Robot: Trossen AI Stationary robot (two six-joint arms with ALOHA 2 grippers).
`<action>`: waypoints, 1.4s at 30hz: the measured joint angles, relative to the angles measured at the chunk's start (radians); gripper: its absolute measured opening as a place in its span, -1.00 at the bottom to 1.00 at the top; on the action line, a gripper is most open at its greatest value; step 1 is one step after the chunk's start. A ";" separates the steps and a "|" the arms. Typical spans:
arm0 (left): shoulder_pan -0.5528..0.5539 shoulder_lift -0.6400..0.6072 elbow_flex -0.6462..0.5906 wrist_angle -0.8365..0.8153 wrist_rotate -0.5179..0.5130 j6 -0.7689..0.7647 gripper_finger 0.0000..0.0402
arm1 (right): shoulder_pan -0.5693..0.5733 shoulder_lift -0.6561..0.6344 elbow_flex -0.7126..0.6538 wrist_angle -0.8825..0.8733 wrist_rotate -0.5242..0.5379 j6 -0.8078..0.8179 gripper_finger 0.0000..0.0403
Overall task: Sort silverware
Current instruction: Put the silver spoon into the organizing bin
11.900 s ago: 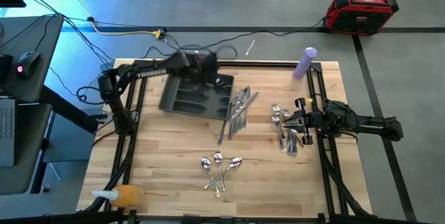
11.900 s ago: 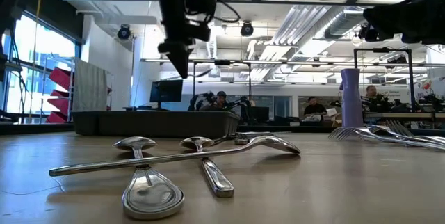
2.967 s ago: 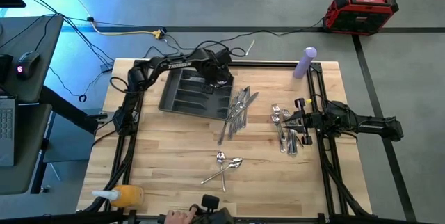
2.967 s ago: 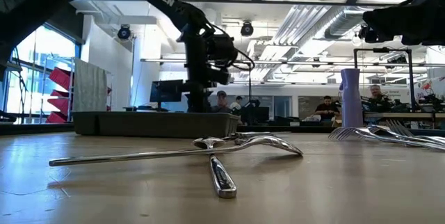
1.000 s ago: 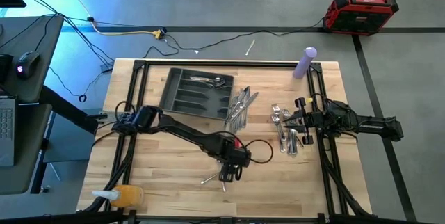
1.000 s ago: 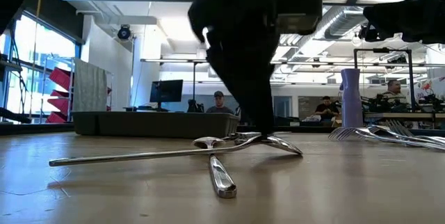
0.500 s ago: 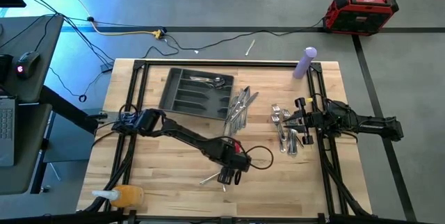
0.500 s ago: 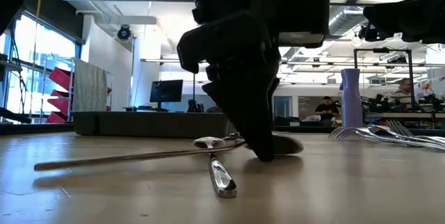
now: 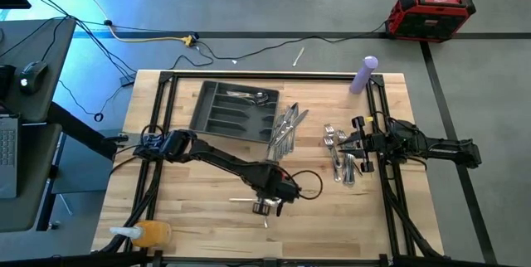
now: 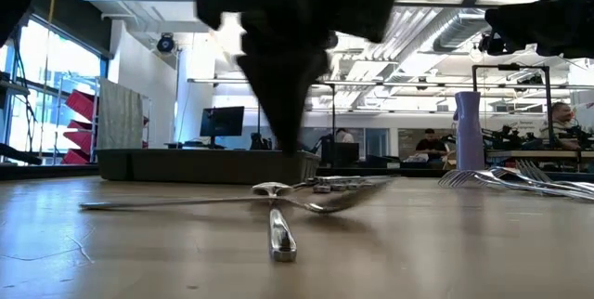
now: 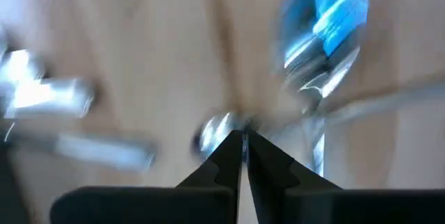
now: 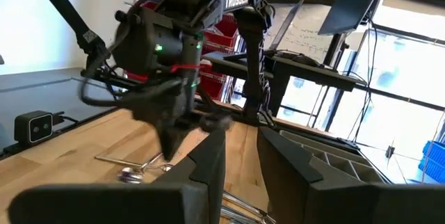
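The left pincer point(image 9: 265, 206) is down near the front middle of the bench point(image 9: 199, 217), its fingers pressed together over the two spoons point(image 9: 257, 209) that lie crossed there. In the left wrist view the tips meet with almost no gap right at a rounded metal end, with a spoon bowl point(image 11: 323, 40) just beside them. Whether any metal is actually caught between the tips cannot be told; the low view shows both spoons point(image 10: 278, 197) lying on the wood under the dark pincer point(image 10: 288, 155).

The main risk is an empty or edge-only pinch. A thin, slick handle lying flat gives the tips little to bite, so it may squirt out sideways or drop on the lift. Because the spoons overlap, a lift may also drag or flick the second one, sending it toward the bench's front edge.

If a spoon comes up held near one end, it is likely to swing and hang crooked, and could then catch the rim of the tray point(image 9: 203, 105) at the back of the bench, or land in the wrong slot.

The knives point(image 9: 284, 130) lie in a pile just beside the tray, the forks point(image 9: 340, 155) further right. The right pincer point(image 9: 358, 144) waits over the forks, its fingers slightly apart and holding nothing.
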 joint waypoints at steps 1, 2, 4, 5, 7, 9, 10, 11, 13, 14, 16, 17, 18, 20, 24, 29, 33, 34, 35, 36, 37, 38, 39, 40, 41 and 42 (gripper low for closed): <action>0.001 -0.002 0.001 -0.051 -0.026 -0.012 -0.99 | 0.000 0.000 0.000 0.000 0.000 0.000 -0.64; 0.001 -0.004 0.000 -0.100 -0.050 -0.015 -0.99 | 0.000 0.000 0.000 0.000 0.000 0.001 -0.64; 0.001 -0.005 -0.013 -0.164 -0.078 -0.029 -1.00 | 0.000 0.000 0.000 0.000 0.000 0.003 -0.64; 0.002 -0.005 -0.018 -0.173 -0.076 -0.041 -1.00 | 0.000 0.000 0.000 0.000 0.000 0.003 -0.64; 0.002 -0.006 -0.018 -0.160 -0.034 -0.055 -1.00 | 0.000 0.000 0.000 0.000 0.000 0.003 -0.64; 0.000 -0.015 -0.019 -0.113 0.046 -0.056 -1.00 | 0.000 0.000 0.000 0.000 0.000 0.002 -0.64; -0.004 -0.022 -0.019 -0.076 0.092 -0.056 -0.99 | 0.000 0.000 0.000 0.000 0.000 0.001 -0.64; -0.009 -0.029 -0.019 -0.037 0.127 -0.057 -0.98 | 0.000 0.000 0.000 0.000 0.000 0.000 -0.64; -0.019 -0.040 -0.018 0.043 0.172 -0.056 -0.94 | 0.000 0.000 0.000 0.000 0.000 0.000 -0.64; -0.027 -0.042 -0.018 0.073 0.180 -0.048 -0.91 | 0.000 0.000 0.000 0.000 0.000 0.000 -0.64; -0.045 -0.042 -0.019 0.088 0.184 -0.024 -0.83 | 0.000 0.000 0.000 0.000 0.000 0.000 -0.64; -0.053 -0.042 -0.030 0.092 0.184 -0.016 -0.78 | 0.000 0.000 0.000 0.000 0.000 0.000 -0.64; -0.060 -0.042 -0.045 0.098 0.184 -0.016 -0.73 | 0.000 0.000 0.000 0.000 0.000 0.000 -0.64; -0.071 -0.042 -0.078 0.110 0.184 -0.046 -0.61 | 0.000 0.000 0.000 0.000 0.000 0.000 -0.64; -0.072 -0.042 -0.139 0.166 0.182 -0.090 -0.39 | 0.000 0.000 0.000 0.000 0.000 0.000 -0.64; -0.060 -0.040 -0.204 0.319 0.236 -0.090 -0.26 | 0.000 0.000 0.000 0.000 0.000 -0.001 -0.64; -0.058 -0.047 -0.248 0.343 0.243 -0.104 -0.36 | 0.000 0.000 0.000 0.000 0.000 -0.008 -0.64; -0.058 -0.047 -0.251 0.335 0.243 -0.108 -0.42 | 0.000 0.000 0.000 0.000 0.000 -0.008 -0.64; -0.058 -0.048 -0.255 0.331 0.241 -0.113 -0.50 | 0.000 0.000 0.000 0.000 0.000 -0.008 -0.64; -0.058 -0.048 -0.259 0.331 0.238 -0.116 -0.59 | 0.000 0.000 0.000 0.000 0.000 -0.008 -0.64; -0.058 -0.048 -0.260 0.330 0.231 -0.118 -0.69 | 0.000 0.000 0.000 0.000 0.000 -0.008 -0.64; -0.058 -0.048 -0.260 0.329 0.225 -0.119 -0.80 | 0.000 0.000 0.000 0.000 0.000 -0.008 -0.64; -0.057 -0.048 -0.261 0.329 0.223 -0.125 -0.89 | 0.000 0.000 0.000 0.000 0.000 -0.008 -0.64; -0.056 -0.047 -0.261 0.329 0.220 -0.131 -0.94 | 0.000 0.000 0.000 0.000 0.000 -0.008 -0.64; -0.053 -0.047 -0.261 0.328 0.217 -0.139 -0.96 | 0.000 0.000 0.000 0.000 0.000 -0.008 -0.64; -0.052 -0.047 -0.261 0.328 0.216 -0.143 -0.95 | 0.000 0.000 0.000 0.000 0.000 -0.008 -0.64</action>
